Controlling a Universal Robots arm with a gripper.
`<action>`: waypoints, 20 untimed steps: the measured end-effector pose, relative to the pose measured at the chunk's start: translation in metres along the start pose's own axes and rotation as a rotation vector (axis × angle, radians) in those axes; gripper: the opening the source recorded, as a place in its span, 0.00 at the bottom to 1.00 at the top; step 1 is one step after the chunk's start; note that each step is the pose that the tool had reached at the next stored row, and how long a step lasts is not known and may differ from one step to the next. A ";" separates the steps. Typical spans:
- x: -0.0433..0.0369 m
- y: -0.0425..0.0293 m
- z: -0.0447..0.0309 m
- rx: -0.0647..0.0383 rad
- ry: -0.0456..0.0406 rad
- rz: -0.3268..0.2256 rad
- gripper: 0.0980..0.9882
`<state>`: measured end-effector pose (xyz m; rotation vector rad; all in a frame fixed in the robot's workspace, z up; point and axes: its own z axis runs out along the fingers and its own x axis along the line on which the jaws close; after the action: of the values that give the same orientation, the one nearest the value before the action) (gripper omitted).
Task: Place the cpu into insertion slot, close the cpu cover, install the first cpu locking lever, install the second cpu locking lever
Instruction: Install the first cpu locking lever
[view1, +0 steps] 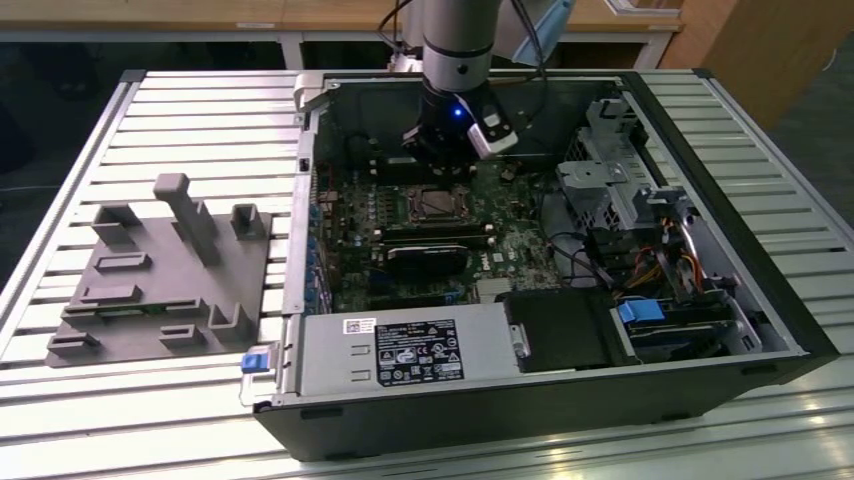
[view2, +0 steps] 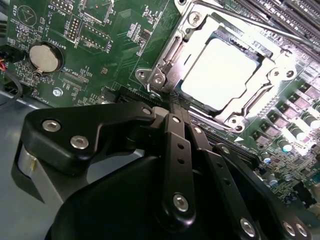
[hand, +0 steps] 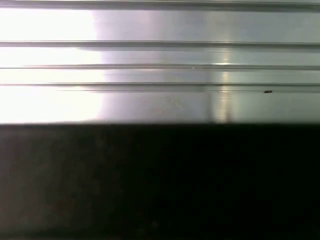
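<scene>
We see the chip seated in its socket under the closed cover, while the gripper, fingers pressed together and empty, works at a lever.

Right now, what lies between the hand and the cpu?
In the second wrist view, only the cpu cover's silvery frame edge separates the hand from the cpu, seated in the insertion slot.

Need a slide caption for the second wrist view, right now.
Claw shut at the edge of the cpu cover, which lies closed over the seated cpu.
</scene>
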<state>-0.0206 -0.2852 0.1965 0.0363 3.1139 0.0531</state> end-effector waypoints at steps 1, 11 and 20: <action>0.0000 0.0001 0.0005 0.000 -0.0001 0.000 0.01; -0.0003 0.0012 -0.0059 -0.015 -0.0006 0.000 0.01; -0.0008 -0.0006 -0.0148 -0.014 -0.0001 0.000 0.01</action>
<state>-0.0202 -0.2864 0.2113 0.0364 3.1132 0.0744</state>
